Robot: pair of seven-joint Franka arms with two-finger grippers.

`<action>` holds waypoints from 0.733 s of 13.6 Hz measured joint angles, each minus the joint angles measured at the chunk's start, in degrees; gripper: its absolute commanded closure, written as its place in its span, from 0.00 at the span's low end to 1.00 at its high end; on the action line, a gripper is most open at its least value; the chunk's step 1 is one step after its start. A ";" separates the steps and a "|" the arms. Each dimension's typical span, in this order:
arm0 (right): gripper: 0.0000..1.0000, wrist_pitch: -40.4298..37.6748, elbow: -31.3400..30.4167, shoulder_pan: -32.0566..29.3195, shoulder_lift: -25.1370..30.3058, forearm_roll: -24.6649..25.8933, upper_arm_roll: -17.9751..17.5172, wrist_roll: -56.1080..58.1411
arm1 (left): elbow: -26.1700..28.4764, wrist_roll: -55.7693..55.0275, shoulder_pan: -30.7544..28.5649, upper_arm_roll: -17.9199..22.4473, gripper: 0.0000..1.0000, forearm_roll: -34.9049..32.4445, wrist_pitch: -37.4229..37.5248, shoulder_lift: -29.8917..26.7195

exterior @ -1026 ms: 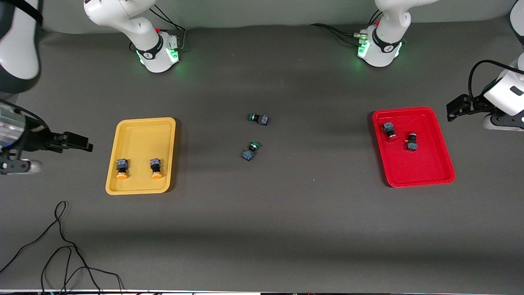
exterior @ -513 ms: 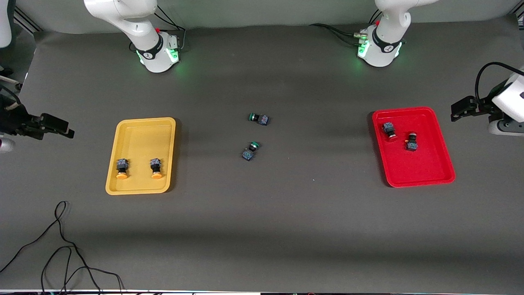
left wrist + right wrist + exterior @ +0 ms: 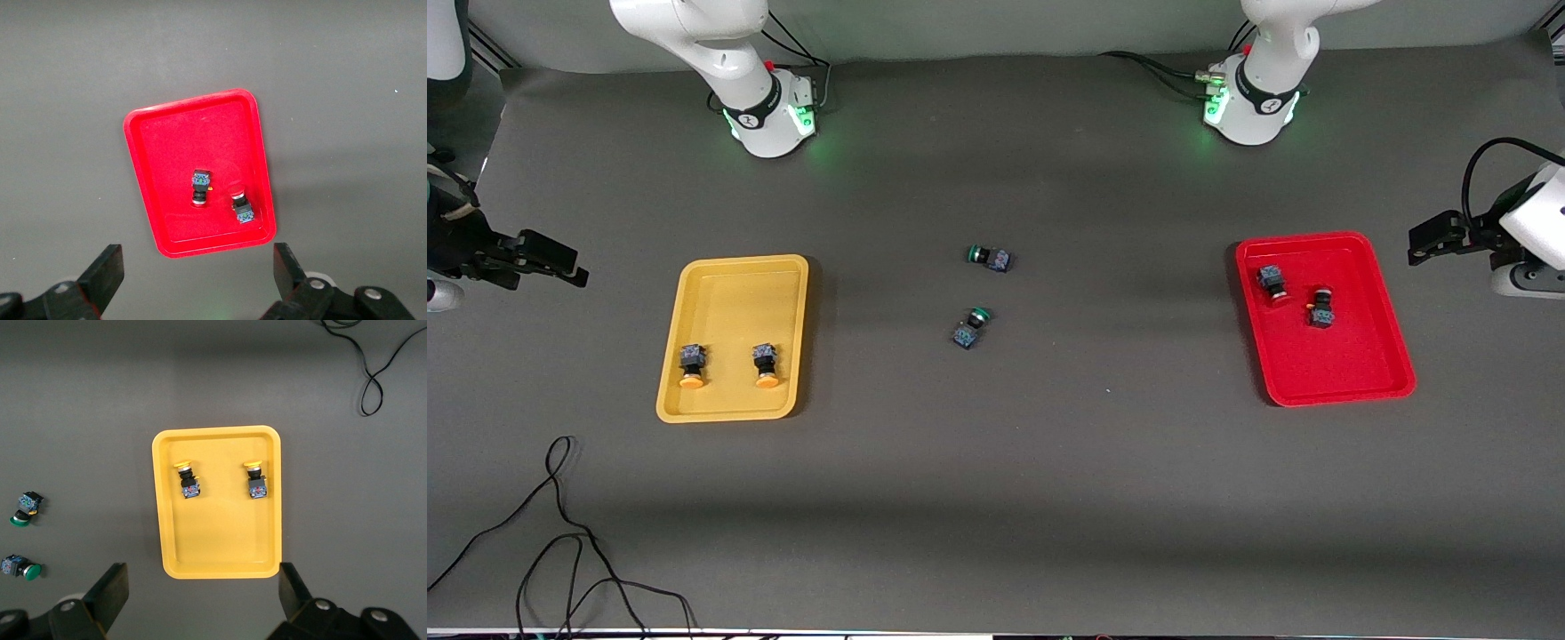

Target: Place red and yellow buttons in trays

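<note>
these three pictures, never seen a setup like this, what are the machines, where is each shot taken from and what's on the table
Two white robot arms work at a dark table. The wide picture looks down from a high camera facing them; each of the other two comes from a camera on an arm's wrist. The left gripper hangs beside the red tray, the right gripper beside the yellow tray. Both have their jaws open and hold nothing. The yellow tray holds two yellow buttons; the red tray holds two red buttons. Two green-capped buttons lie mid-table, and a black cable lies at the near edge.
</note>
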State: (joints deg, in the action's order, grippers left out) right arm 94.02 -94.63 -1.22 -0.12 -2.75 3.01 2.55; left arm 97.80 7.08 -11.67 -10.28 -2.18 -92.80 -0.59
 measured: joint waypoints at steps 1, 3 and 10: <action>0.00 0.02 0.00 0.00 0.00 0.10 0.00 -0.04 | 0.00 0.00 0.00 0.00 0.00 0.00 0.02 0.00; 0.00 0.02 0.00 0.00 0.00 0.20 -0.01 -0.51 | -0.01 0.00 0.00 0.00 0.00 0.00 0.04 0.01; 0.00 0.02 0.00 0.17 0.00 0.56 -0.46 -3.67 | -0.13 -0.18 0.01 -0.07 0.00 0.00 0.12 0.74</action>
State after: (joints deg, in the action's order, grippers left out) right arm 94.03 -94.63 -1.04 -0.12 -2.19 2.55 -1.12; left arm 97.67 6.89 -11.66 -10.34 -2.19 -92.68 0.14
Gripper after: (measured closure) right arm 0.000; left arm 0.000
